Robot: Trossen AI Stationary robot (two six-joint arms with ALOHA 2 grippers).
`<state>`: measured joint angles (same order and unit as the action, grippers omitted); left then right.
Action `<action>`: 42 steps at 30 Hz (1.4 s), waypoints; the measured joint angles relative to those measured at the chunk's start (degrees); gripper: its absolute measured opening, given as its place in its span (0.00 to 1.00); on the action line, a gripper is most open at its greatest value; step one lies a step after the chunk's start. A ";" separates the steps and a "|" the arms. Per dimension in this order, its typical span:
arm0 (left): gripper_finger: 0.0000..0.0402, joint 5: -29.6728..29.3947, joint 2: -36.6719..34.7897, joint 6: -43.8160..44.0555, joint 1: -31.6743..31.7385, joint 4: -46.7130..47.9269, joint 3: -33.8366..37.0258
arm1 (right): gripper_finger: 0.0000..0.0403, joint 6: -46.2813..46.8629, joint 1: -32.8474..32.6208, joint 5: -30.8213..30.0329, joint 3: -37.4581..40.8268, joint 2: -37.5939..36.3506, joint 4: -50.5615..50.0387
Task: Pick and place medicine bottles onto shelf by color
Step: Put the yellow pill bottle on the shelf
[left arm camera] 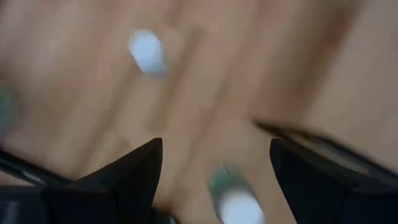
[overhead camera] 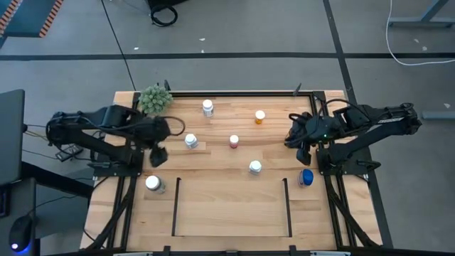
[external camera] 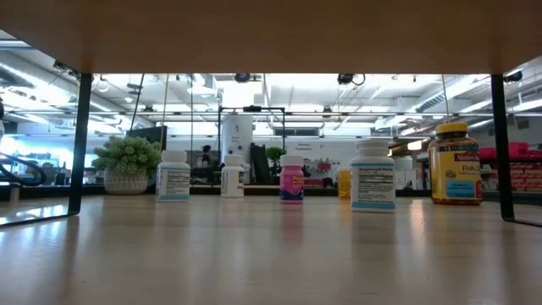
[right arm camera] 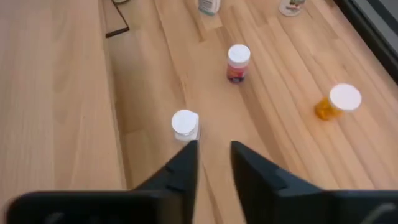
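Where pale wood planks run, round white-capped bottles (overhead camera: 255,167) stand.

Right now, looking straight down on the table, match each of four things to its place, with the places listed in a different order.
1. green fuzzy plant ball
2. small orange white-capped bottle
3. blue round bottle
4. pink white-capped bottle

A. just outside the right black rail of the wooden shelf
B. back left corner of the table
C. middle of the table
D. near the back, right of centre

Pairs: 1-B, 2-D, 3-A, 4-C.
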<state>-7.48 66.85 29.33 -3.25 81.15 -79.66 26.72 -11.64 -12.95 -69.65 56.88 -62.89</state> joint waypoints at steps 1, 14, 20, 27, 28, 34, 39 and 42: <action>0.75 -0.72 0.72 -1.12 1.39 -1.05 0.02 | 0.33 0.59 0.00 -0.04 0.00 0.00 -0.16; 0.75 5.80 13.95 -18.03 11.58 -27.89 0.04 | 0.77 16.92 -1.15 -5.15 0.00 -0.01 -9.76; 0.75 5.54 21.51 -21.33 13.59 -40.76 0.02 | 0.77 25.56 -3.49 -5.05 0.00 0.00 -9.36; 0.75 5.63 27.82 -22.52 13.75 -46.97 0.02 | 0.77 31.02 -6.19 -5.24 0.00 0.19 -10.16; 0.75 5.63 28.27 -22.51 13.75 -47.43 0.02 | 0.77 31.41 -6.19 -5.51 0.00 0.33 -10.70; 0.75 5.76 28.43 -19.86 13.79 -48.01 0.03 | 0.77 36.20 -5.81 -11.10 0.04 1.57 -21.33; 0.75 5.83 26.17 -17.68 12.97 -46.11 -1.61 | 0.77 43.18 -3.04 -13.21 2.70 1.81 -26.44; 0.75 5.83 25.51 -17.01 12.27 -43.34 -4.28 | 0.77 45.75 -0.26 -12.77 5.48 2.00 -25.91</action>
<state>-1.65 92.35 12.32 9.02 37.81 -83.94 72.47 -11.90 -25.72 -64.17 58.88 -88.80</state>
